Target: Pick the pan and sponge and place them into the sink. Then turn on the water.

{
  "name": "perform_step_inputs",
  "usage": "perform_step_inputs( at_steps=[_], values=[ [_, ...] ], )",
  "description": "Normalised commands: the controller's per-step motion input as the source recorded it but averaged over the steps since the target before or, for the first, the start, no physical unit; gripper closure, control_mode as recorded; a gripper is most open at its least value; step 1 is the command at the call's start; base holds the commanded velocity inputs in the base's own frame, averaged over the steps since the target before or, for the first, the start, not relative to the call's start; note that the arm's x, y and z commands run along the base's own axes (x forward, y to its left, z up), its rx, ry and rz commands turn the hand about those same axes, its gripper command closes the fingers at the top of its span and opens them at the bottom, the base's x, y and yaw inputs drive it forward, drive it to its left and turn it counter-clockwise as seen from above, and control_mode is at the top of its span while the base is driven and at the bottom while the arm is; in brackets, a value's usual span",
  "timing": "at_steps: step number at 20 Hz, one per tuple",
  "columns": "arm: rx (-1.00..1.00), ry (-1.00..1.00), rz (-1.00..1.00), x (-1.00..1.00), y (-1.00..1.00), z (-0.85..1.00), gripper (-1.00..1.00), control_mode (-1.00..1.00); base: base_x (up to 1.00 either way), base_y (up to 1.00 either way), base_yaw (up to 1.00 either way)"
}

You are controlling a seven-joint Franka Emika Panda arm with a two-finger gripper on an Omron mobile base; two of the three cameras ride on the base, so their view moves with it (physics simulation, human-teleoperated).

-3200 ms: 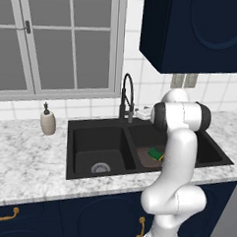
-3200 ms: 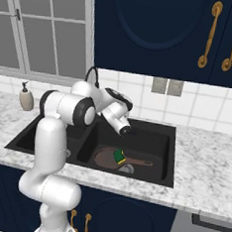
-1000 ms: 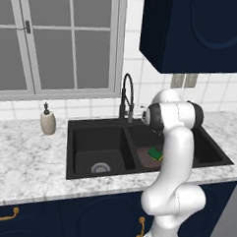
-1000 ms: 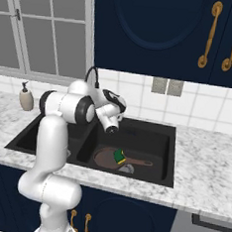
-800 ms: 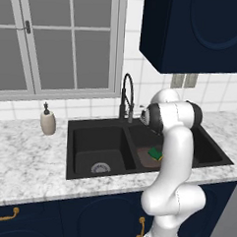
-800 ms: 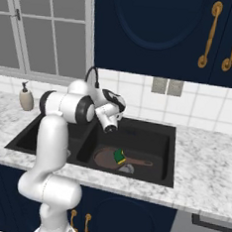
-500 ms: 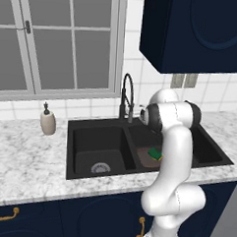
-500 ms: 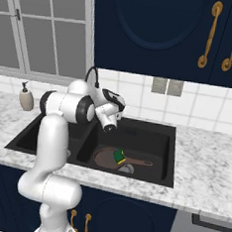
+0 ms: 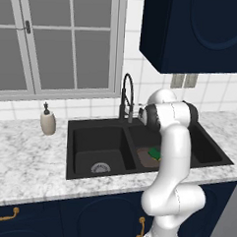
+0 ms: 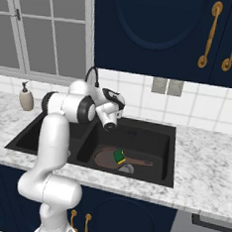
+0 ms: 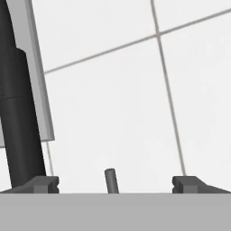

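The dark brown pan (image 10: 107,158) lies flat on the floor of the right basin of the black sink (image 10: 147,179). Its handle points right. The green and yellow sponge (image 10: 119,155) rests on the pan. Both appear again in the left base view, pan (image 9: 144,157) and sponge (image 9: 154,153). My gripper (image 9: 139,113) hovers above the sink's back rim, just right of the black arched faucet (image 9: 125,95). In the hand view my gripper (image 11: 115,182) is open and empty, facing the tiled wall. A short dark lever (image 11: 110,179) stands between the fingertips (image 11: 43,183), and the faucet's column (image 11: 18,117) is at the left.
A beige soap dispenser (image 9: 48,121) stands on the marble counter (image 9: 24,160) left of the sink. The left basin has a silver drain (image 9: 100,167). A window is behind the faucet, and dark blue wall cabinets (image 10: 160,32) hang above.
My hand has drifted a little to the left, from over the right basin toward the faucet. The pan and sponge have stayed put.
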Motion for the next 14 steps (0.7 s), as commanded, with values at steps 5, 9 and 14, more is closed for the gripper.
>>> perform_step_inputs(
  at_steps=[5, 9, 14],
  values=[
    [0.00, 0.00, 0.00, 0.08, 0.00, 0.00, -1.00, -1.00, 0.00, 0.00, 0.00],
    [0.00, 0.00, 0.00, 0.07, 0.00, -0.01, -1.00, -1.00, 0.00, 0.00, 0.00],
    [0.00, 0.00, 0.00, 0.05, 0.00, -0.04, -1.00, -1.00, 0.00, 0.00, 0.00]
  ],
)
